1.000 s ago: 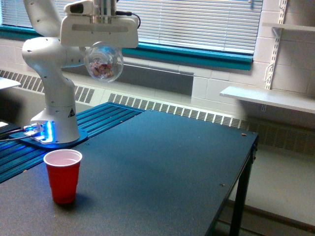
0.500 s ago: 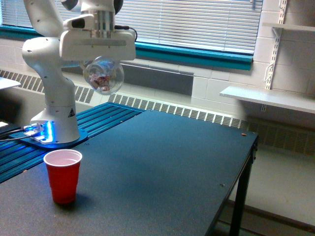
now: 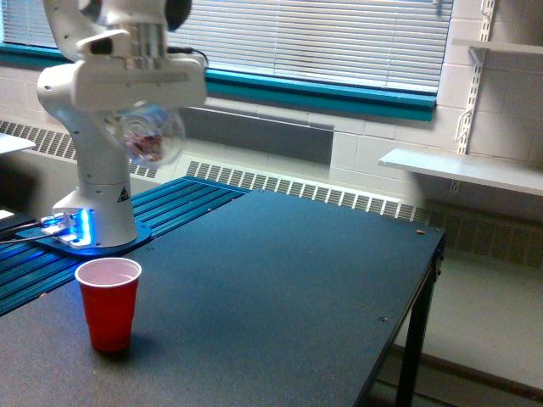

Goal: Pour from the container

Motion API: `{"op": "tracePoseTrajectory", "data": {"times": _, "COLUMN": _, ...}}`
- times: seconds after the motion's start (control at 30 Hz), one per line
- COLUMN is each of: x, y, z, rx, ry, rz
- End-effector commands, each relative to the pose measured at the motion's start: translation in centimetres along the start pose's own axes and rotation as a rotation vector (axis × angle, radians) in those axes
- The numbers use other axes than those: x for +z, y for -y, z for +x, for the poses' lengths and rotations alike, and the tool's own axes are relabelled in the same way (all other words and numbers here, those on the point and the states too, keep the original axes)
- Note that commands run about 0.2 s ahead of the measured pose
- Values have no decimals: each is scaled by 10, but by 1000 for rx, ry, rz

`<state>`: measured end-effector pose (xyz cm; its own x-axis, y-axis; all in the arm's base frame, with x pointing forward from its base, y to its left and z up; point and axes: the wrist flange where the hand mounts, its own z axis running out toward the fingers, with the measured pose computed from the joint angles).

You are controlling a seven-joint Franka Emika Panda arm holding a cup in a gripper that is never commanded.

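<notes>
The container (image 3: 151,134), a clear rounded plastic cup with small pinkish bits inside, hangs in the air at the exterior view's upper left. My gripper (image 3: 142,106) is shut on it from the side, under the white hand. The cup looks blurred. A red plastic cup (image 3: 108,303) stands upright on the dark table, below the container and a little toward the exterior view's left. Its inside looks pale, and I cannot tell what it holds.
The arm's white base (image 3: 93,203) stands on a blue slatted plate (image 3: 170,208) at the exterior view's left. The dark table (image 3: 280,288) ends in an edge at the right. White shelves (image 3: 462,170) hang on the far wall to the right of the blinds.
My gripper and the container have moved toward the exterior view's left and slightly down, closer to above the red cup. The red cup has not moved.
</notes>
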<state>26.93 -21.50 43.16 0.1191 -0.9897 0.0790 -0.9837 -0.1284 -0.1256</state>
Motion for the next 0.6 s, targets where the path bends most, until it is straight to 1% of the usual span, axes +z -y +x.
{"op": "tracePoseTrajectory", "data": {"times": 0.03, "x": -8, "y": -23, "z": 11, "rx": -52, "ry": -11, "rz": 5}}
{"op": "tracePoseTrajectory", "data": {"times": 0.2, "x": 1, "y": -34, "z": 17, "rx": -64, "ry": 25, "rz": -17}}
{"op": "tracePoseTrajectory", "data": {"times": 0.27, "x": 3, "y": -38, "z": 23, "rx": -55, "ry": 40, "rz": -8}}
{"op": "tracePoseTrajectory", "data": {"times": 0.33, "x": 7, "y": -41, "z": 28, "rx": -54, "ry": 58, "rz": -12}}
{"op": "tracePoseTrajectory", "data": {"times": 0.4, "x": 9, "y": -44, "z": 35, "rx": -46, "ry": 64, "rz": 3}}
{"op": "tracePoseTrajectory", "data": {"times": 0.5, "x": 13, "y": -47, "z": 43, "rx": -38, "ry": 80, "rz": -1}}
{"op": "tracePoseTrajectory", "data": {"times": 0.6, "x": 16, "y": -48, "z": 50, "rx": -21, "ry": 82, "rz": 10}}
